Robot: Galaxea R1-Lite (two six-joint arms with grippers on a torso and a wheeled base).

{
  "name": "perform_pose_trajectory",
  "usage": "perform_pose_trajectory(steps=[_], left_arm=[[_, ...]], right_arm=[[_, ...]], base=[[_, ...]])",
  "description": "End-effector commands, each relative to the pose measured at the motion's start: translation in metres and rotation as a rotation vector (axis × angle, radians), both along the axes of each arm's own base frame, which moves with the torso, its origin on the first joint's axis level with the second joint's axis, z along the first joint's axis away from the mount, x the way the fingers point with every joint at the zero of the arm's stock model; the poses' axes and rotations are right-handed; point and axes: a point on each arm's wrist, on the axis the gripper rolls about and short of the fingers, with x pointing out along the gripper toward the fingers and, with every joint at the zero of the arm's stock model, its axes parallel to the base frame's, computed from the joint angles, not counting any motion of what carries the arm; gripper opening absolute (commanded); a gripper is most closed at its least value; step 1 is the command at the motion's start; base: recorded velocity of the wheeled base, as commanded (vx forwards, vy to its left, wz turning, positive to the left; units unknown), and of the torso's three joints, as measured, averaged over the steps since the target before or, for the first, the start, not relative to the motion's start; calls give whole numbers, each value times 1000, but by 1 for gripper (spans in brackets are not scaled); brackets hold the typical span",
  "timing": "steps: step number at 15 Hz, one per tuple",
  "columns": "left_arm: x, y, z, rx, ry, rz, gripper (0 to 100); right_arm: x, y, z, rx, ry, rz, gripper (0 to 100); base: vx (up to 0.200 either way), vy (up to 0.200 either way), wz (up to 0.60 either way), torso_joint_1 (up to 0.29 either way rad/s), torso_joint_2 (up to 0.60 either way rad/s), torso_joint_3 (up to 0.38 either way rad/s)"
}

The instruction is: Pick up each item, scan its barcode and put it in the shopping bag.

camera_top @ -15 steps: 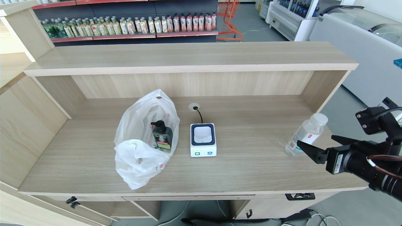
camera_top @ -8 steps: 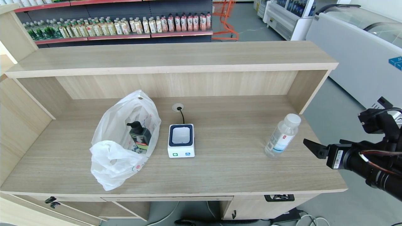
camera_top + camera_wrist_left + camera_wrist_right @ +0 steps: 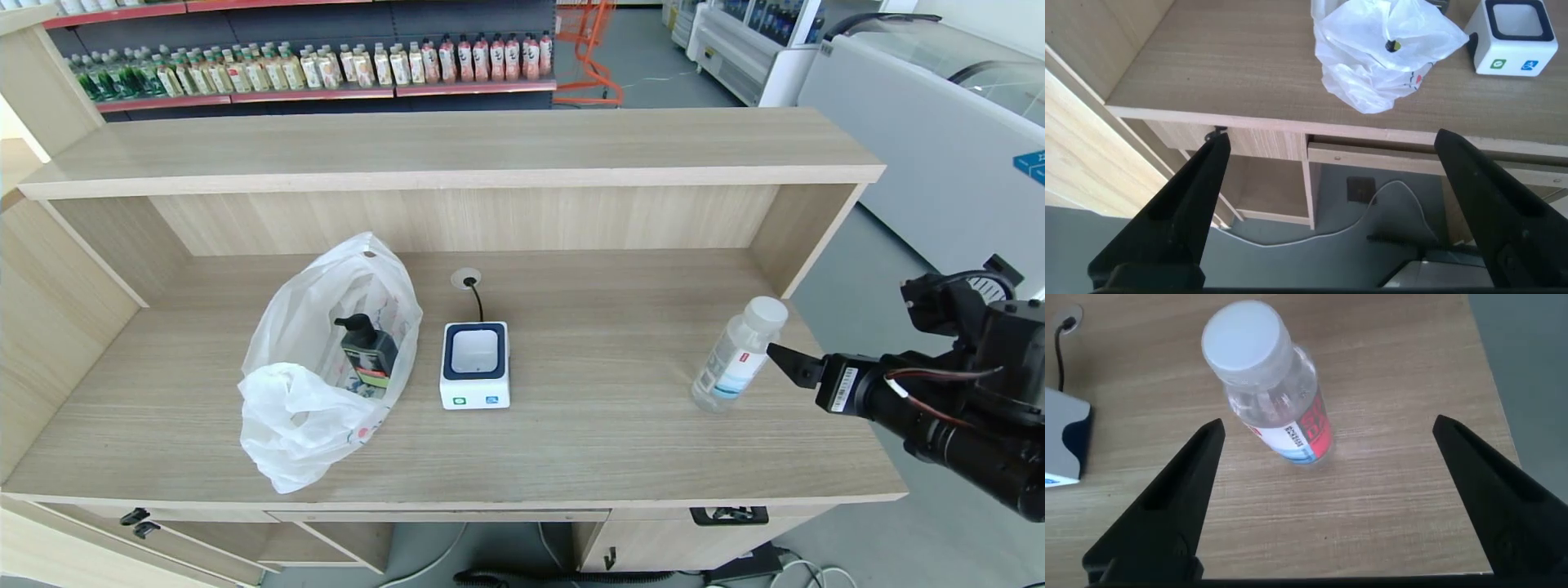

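A clear water bottle (image 3: 737, 354) with a white cap stands upright near the right end of the wooden counter (image 3: 588, 441). My right gripper (image 3: 790, 365) hovers just right of it, open, and the bottle (image 3: 1278, 408) stands ahead of its wide-spread fingers with nothing held. The white shopping bag (image 3: 314, 392) sits at the left with a dark pump bottle (image 3: 367, 355) inside. Between the bag and the water bottle sits the white barcode scanner (image 3: 475, 365). My left gripper (image 3: 1331, 143) hangs open higher than the counter's front edge, near the bag (image 3: 1380, 49).
The counter has a raised back wall and top shelf (image 3: 457, 155), and a slanted side panel (image 3: 816, 229) close behind the water bottle. The scanner's cable (image 3: 475, 300) runs to a hole at the back. Bare wood lies between the scanner and the water bottle.
The head camera has shifted, so the whole picture has slid. My right gripper has drawn closer to the water bottle, its fingertip now almost at the bottle's side.
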Motion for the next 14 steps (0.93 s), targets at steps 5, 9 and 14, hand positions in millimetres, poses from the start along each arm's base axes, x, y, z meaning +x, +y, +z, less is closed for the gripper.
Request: perform_pose_trajectory(steps=[5, 9, 14], left_arm=[[0, 0, 0, 0, 2, 1, 100], [0, 0, 0, 0, 2, 1, 100], [0, 0, 0, 0, 0, 1, 100]], right_arm=[[44, 12, -32, -42, 47, 16, 100], [59, 22, -31, -50, 26, 63, 100], [66, 32, -38, -80, 6, 103, 100]], base=[[0, 0, 0, 0, 0, 0], [0, 0, 0, 0, 0, 0], [0, 0, 0, 0, 0, 0]])
